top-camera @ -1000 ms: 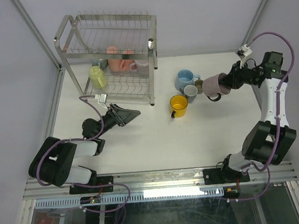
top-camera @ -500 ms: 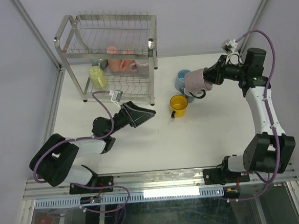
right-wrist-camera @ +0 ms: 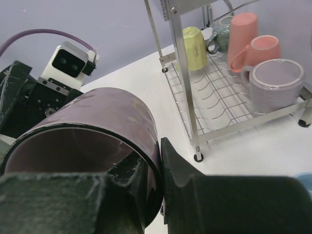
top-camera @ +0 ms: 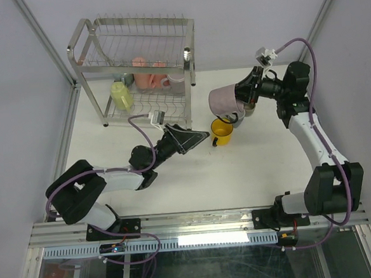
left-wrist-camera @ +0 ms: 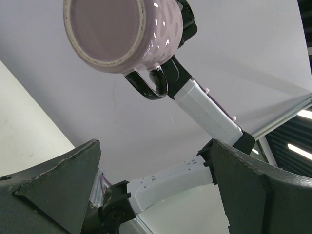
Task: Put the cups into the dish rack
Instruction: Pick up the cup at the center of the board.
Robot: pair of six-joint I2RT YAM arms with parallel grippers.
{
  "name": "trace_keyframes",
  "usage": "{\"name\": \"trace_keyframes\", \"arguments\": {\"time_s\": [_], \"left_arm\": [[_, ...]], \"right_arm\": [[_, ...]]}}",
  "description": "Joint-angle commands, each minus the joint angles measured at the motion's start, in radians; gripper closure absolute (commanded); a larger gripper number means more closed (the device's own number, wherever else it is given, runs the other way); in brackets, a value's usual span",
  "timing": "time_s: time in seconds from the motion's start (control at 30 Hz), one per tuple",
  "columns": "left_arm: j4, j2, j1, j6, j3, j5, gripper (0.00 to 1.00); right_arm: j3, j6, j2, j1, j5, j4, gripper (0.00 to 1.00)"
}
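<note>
White table (top-camera: pixel 251 166): dish rack (top-camera: pixel 129 67) far-left, yellow cup (top-camera: pixel 222 130) upright near centre.

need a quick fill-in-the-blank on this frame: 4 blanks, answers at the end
1. The left gripper is ___ and holds nothing.
2. The right gripper is ___ on the mauve mug.
3. All racked mugs sit on the ___ tier of the dish rack.
4. The table mug nearest the left gripper is ___ in colour.

Answers: open; shut; lower; yellow
</note>
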Motion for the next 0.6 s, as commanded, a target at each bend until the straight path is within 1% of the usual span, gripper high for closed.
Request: {"name": "trace_keyframes", "arguments": {"time_s": [0.0,0.07,0.13,0.33,0.57], "left_arm": [[0.164,0.039,-0.052,-0.038,0.075,-0.135,0.07],[0.164,0.057,-0.074,-0.037,0.099,-0.159,0.07],[0.163,0.074,-0.097,-0.034,0.123,-0.183,0.07],[0.149,0.144,-0.145,-0.047,0.189,-0.241,0.10],[0.128,0.206,-0.185,-0.072,0.265,-0.283,0.10]], "right_arm": [[-0.040,0.194,-0.048,0.017,0.011,0.341,1.00],[-0.077,0.249,-0.051,0.018,0.022,0.442,1.00],[-0.106,0.285,-0.056,0.019,0.029,0.508,1.00],[-0.183,0.348,-0.071,0.022,0.048,0.663,1.00],[-0.251,0.412,-0.074,0.028,0.061,0.829,1.00]]}}
